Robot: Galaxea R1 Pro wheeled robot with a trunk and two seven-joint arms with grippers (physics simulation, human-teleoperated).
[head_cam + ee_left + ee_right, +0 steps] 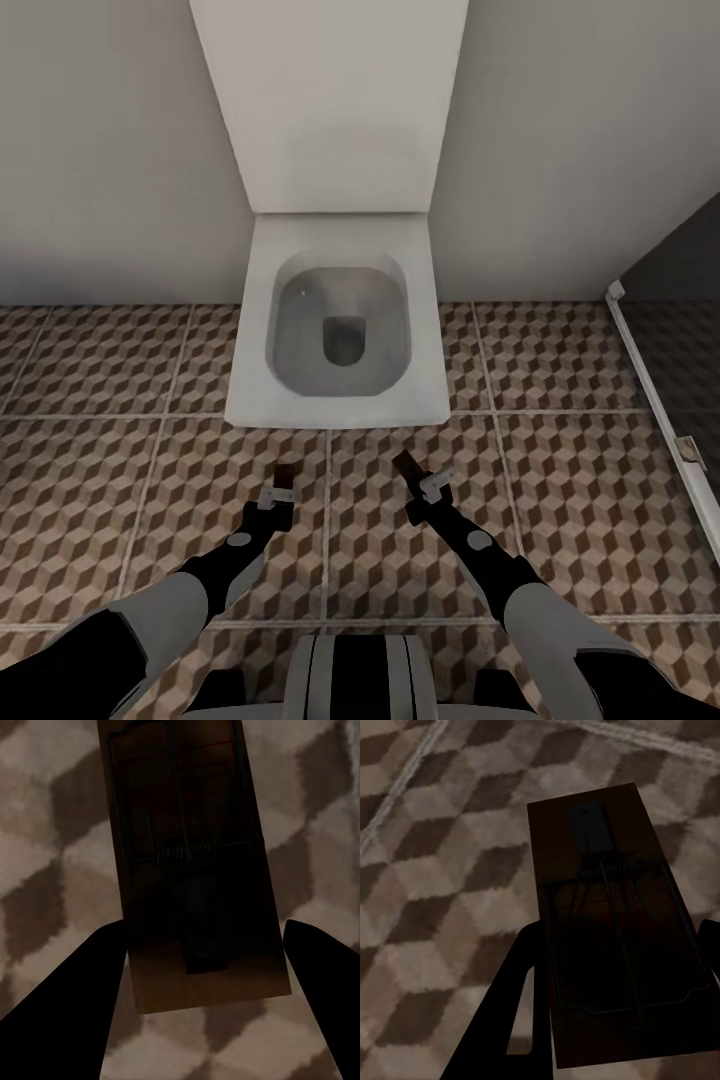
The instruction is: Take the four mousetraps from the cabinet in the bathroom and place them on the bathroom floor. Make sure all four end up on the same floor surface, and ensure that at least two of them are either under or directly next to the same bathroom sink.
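Note:
Two mousetraps are in my grippers, low over the bathroom floor (100, 480) with its brown and cream cube tiles. My left gripper (283, 488) is shut on a small brown mousetrap (285, 472). In the left wrist view this mousetrap (187, 832) sits between the dark fingers (67, 1012) of the left gripper (202, 941), its wire spring facing the camera. My right gripper (425, 487) is shut on a second mousetrap (404, 464) that sticks out forward and to the left. The right wrist view has that mousetrap (592, 840) clamped in the right gripper (619, 934) above the tiles.
A white toilet (340, 330) with its lid up stands straight ahead against the grey wall, its front edge just beyond both grippers. A white threshold rail (650, 400) runs along the right, with the dark shower floor (695, 330) behind it. Open tiles lie left and right of the toilet.

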